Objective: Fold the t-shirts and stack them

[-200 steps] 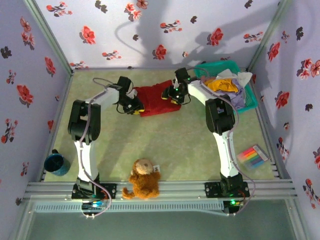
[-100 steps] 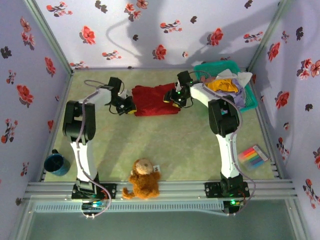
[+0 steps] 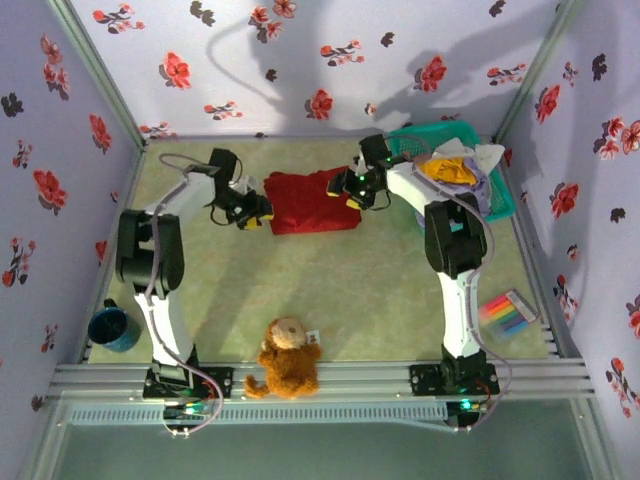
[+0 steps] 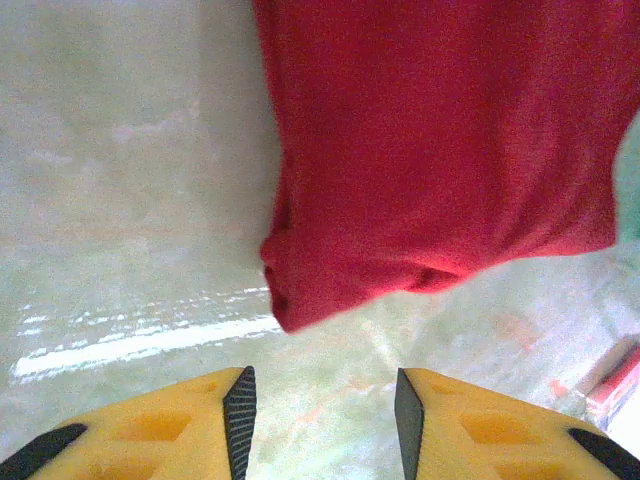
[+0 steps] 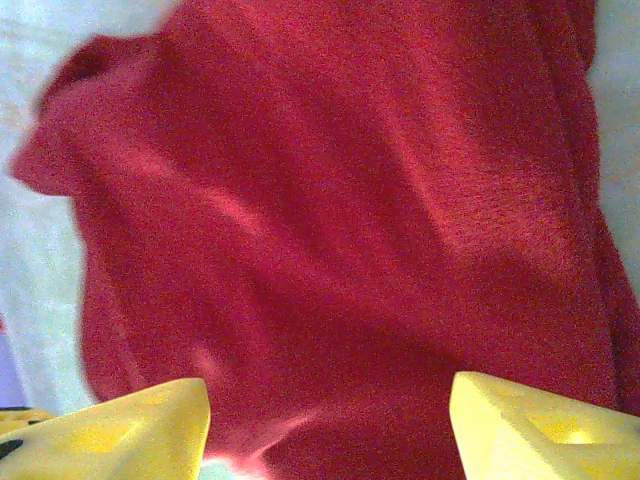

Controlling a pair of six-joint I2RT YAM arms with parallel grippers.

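red tee (image 3: 312, 200): flat on bench (image 3: 330, 290) btw. both hands; corner just ahead of left hand (image 4: 320, 392), body under right hand (image 5: 330, 400).
left hand: part open, empty.
right hand: wide open, empty.
handling: prob. soft, light, limp; pinch corner/hem.
unclear: fold layers; tee's edges cut off in wrist views.

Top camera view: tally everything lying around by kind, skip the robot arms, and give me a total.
Red t-shirt on the table: 1
Garments in the basket, one each of mustard, white, lavender, dusty pink: 4
Teal basket: 1
Brown plush toy: 1
Blue mug: 1
Pack of coloured markers: 1
Total: 9
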